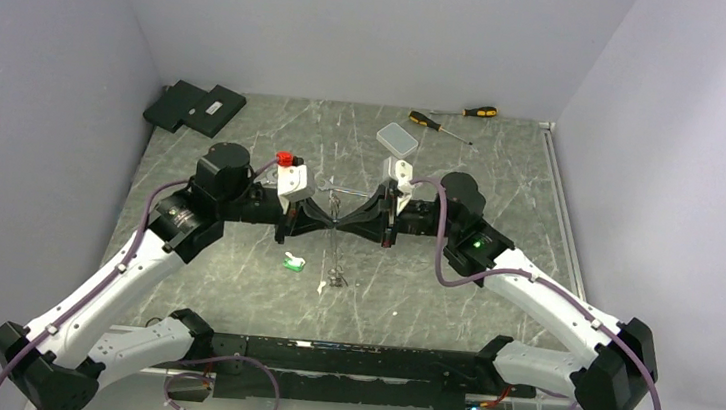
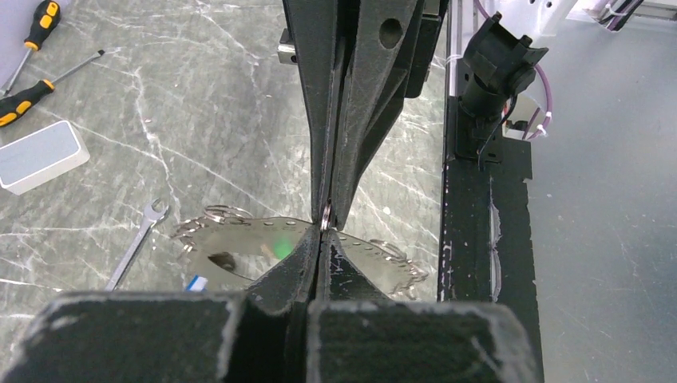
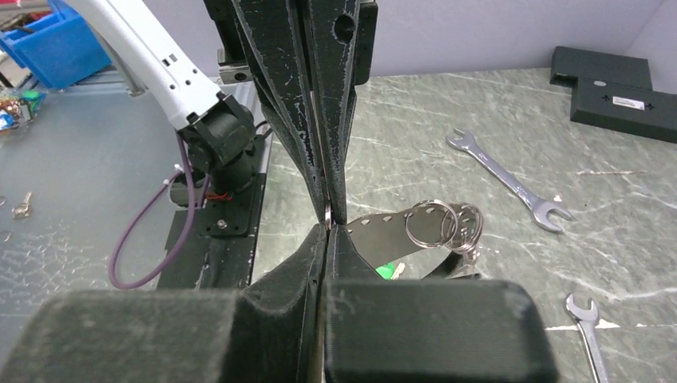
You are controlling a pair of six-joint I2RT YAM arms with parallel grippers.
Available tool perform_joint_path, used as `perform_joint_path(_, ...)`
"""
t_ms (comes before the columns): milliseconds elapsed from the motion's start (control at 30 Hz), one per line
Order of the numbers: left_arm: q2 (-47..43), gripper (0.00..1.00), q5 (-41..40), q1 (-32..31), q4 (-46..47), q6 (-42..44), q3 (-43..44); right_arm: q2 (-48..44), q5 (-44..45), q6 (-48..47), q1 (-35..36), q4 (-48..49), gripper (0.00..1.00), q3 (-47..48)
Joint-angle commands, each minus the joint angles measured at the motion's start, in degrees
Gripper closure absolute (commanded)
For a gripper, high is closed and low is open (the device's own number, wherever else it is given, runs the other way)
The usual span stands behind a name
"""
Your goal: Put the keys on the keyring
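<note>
My left gripper point(image 1: 327, 220) and right gripper point(image 1: 344, 220) meet tip to tip above the table's middle. Both are shut on the same thin metal edge of the keyring point(image 1: 335, 263), which hangs down between them. In the left wrist view point(image 2: 326, 233) the keyring is a pale grey band point(image 2: 239, 239) with holes, spreading to both sides below the fingers. In the right wrist view point(image 3: 328, 228) the band point(image 3: 391, 230) carries several small wire rings point(image 3: 443, 223). A green-tagged key point(image 1: 293, 262) lies on the table under the left gripper, also showing in the right wrist view point(image 3: 388, 271). A blue tag point(image 2: 196, 281) shows under the band.
A white box point(image 1: 397, 140) with a grey top and two screwdrivers point(image 1: 440, 125) lie at the back. Two black boxes point(image 1: 196, 107) sit at the back left. Silver spanners point(image 3: 511, 179) lie on the table near the grippers, one at the left point(image 2: 136, 243). A black rail point(image 1: 344, 359) runs along the near edge.
</note>
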Motion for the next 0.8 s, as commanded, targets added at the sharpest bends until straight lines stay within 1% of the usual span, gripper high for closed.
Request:
perform_joint_path(0,-0.53,1.0,1.39,-0.09,3.45,0.32,1.8,-0.07,0.17,-0.25,0.5,3.63,1.0,1.76)
perform_joint_path(67,-1.03,1.0,0.84,-0.16,3.06,0.55,1.94,-0.2,0.45,0.28,0.5,4.32,1.0,1.36)
perform_joint_path(100,-1.29,0.96,0.88,-0.16,2.39,1.22,1.98,-0.29,0.6,0.81,0.49,5.17,1.0,1.01)
perform_joint_path(133,-1.61,0.87,0.99,-0.15,1.59,1.91,2.07,-0.37,0.61,1.32,0.48,6.02,1.0,0.7)
perform_joint_path(200,-2.46,0.66,0.56,-0.16,0.77,2.43,1.76,-1.0,0.68,2.39,0.42,7.66,1.0,0.1)
perform_joint_path(233,-3.04,0.57,0.48,-0.16,0.86,2.27,1.32,-1.25,0.66,2.89,0.47,8.46,1.0,-0.23)
perform_joint_path(267,-3.62,0.51,0.45,-0.12,1.36,1.87,0.72,-1.5,0.58,3.36,0.49,9.17,1.0,-0.39)
perform_joint_path(300,-4.15,0.49,0.6,-0.09,1.92,1.37,0.23,-1.76,0.47,3.78,0.42,9.79,1.0,-0.54)
perform_joint_path(367,-4.7,0.48,0.65,-0.07,2.59,0.55,-0.43,-2.32,0.35,4.5,0.41,11.15,1.0,-1.0)
perform_joint_path(500,-5.61,0.57,1.16,0.24,6.76,-2.84,-2.49,-3.5,-0.37,6.37,0.41,14.32,1.0,-2.29)
perform_joint_path(533,-5.87,0.59,1.75,0.4,8.11,-3.76,-2.98,-3.69,-0.69,6.76,0.41,14.93,1.0,-2.47)
perform_joint_path(600,-6.27,0.57,2.44,0.74,10.32,-5.41,-4.2,-4.43,-0.72,7.43,0.41,15.87,1.0,-2.9)
perform_joint_path(767,-7.83,0.57,3.39,1.38,17.61,-9.94,-7.49,-5.57,-1.97,9.16,0.33,17.95,1.0,-3.02)
